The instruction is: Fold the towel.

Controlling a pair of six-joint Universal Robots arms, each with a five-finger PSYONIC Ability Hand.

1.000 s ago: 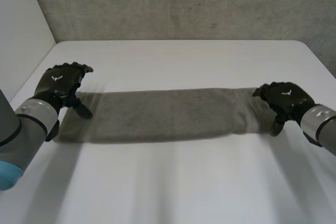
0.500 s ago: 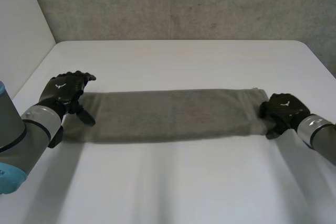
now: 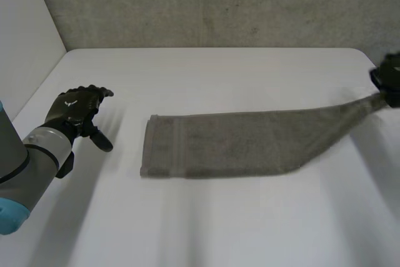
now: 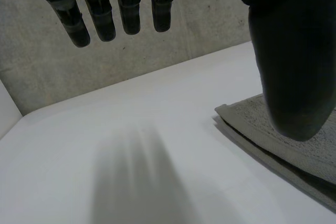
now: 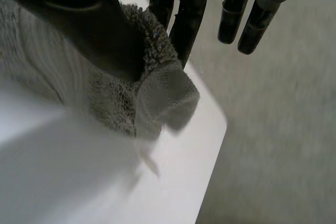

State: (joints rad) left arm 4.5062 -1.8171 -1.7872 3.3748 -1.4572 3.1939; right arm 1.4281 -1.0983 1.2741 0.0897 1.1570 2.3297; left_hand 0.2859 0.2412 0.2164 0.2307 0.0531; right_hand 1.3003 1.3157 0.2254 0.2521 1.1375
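We see the right robot hand (image 3: 389, 80) clamped on one towel (image 3: 250, 142) end, the left robot hand (image 3: 74, 108), fingers spread, near the other.

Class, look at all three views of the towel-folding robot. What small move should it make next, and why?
Probably carry the right hand leftward over the towel, towards its far end. The right hand pinches one end, lifted at the edge of the table, while the other end lies flat. The left hand is open and off the cloth.
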